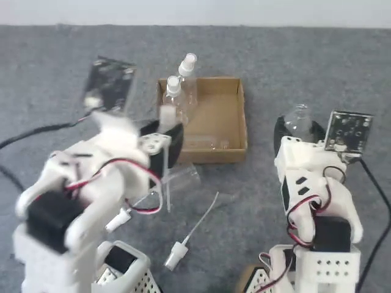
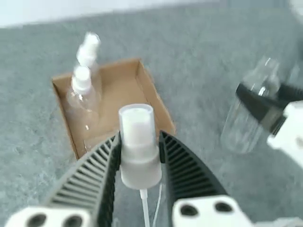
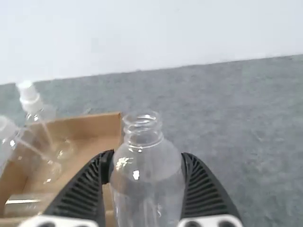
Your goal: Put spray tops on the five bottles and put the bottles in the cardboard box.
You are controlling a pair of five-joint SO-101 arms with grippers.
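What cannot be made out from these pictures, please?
High view: the left arm covers part of the clear bottle on the carpet.
High view: a clear shape in the cardboard box is too faint to identify.
Left wrist view: bottom edge cuts off the tube of the spray top in the left claw.
Right wrist view: right claw and bottom edge hide the base of the held bottle.

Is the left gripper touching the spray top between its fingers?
Touching. In the left wrist view the left gripper presses its ribbed fingers against both sides of the spray top.
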